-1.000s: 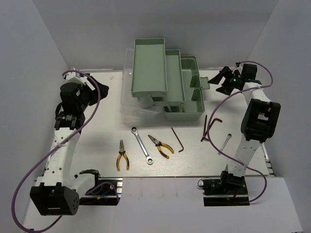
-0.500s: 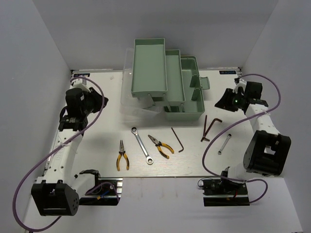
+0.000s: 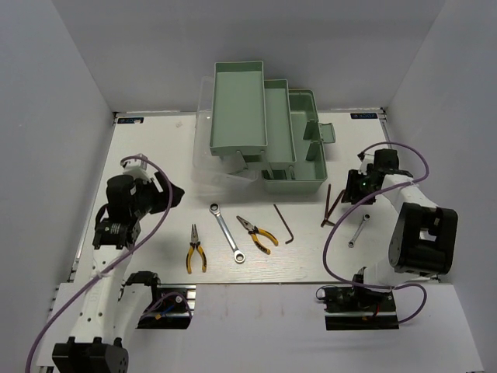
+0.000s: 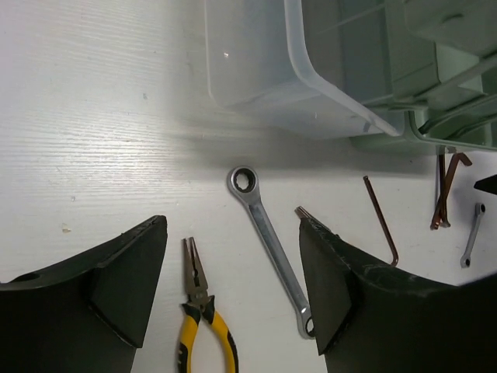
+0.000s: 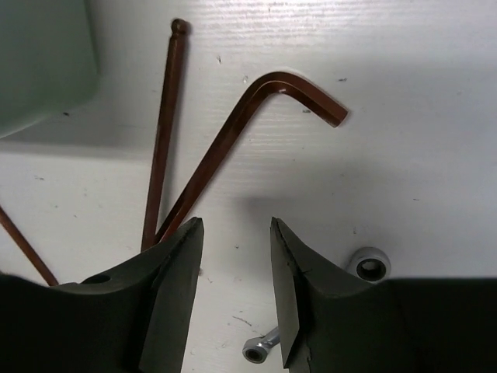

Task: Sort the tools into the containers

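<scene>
On bench (image 3: 155,148): 2 pliers (image 3: 196,255), 2 wrenches (image 3: 227,231), 3 hex keys (image 3: 283,224), 1 toolbox (image 3: 299,184). Left gripper (image 4: 231,233) open wide, right gripper (image 5: 234,225) part-open, both empty.

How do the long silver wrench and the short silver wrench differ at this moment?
The long silver wrench is clearly longer than the short silver wrench. The long one lies near the white table's middle; the short one lies at the right, beside the dark-red hex keys, near the right gripper. Seen from above, the long one slants down-right, the short one down-left. Both lie flat, outside the pale green toolbox, ungripped.
</scene>
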Motion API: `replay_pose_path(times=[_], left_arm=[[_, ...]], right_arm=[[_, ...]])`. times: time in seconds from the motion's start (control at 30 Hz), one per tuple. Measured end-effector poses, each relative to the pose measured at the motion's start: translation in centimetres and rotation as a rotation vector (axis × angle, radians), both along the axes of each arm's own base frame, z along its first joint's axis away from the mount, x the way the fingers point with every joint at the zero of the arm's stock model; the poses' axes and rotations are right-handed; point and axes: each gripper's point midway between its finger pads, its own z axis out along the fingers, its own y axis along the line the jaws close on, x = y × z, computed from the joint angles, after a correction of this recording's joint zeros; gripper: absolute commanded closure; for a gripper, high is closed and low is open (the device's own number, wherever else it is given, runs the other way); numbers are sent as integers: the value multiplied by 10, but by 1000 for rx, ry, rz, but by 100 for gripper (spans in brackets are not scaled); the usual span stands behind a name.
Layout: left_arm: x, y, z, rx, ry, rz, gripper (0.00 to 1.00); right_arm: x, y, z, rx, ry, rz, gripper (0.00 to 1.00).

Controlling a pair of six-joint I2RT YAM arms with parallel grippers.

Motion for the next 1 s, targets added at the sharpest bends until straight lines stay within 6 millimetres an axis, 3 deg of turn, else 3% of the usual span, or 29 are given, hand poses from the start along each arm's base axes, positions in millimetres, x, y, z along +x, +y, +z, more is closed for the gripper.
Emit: replay_pose_path(times=[0.33,0.77,0.9,1.0], left_arm=[[-25,2,10,27,-99,-12,20],[-31,2,11,40,-124,-21,20],[-32,2,11,40,-129,-21,20],[-32,2,11,40,-129,-21,20]], right_arm=[[-1,5,-38,-63,120,-40,52],[16,17,-27,-30,85,-74,55],[31,21,-22,-24,75,-80,55],[45,24,-29,-37,92,-85,55]])
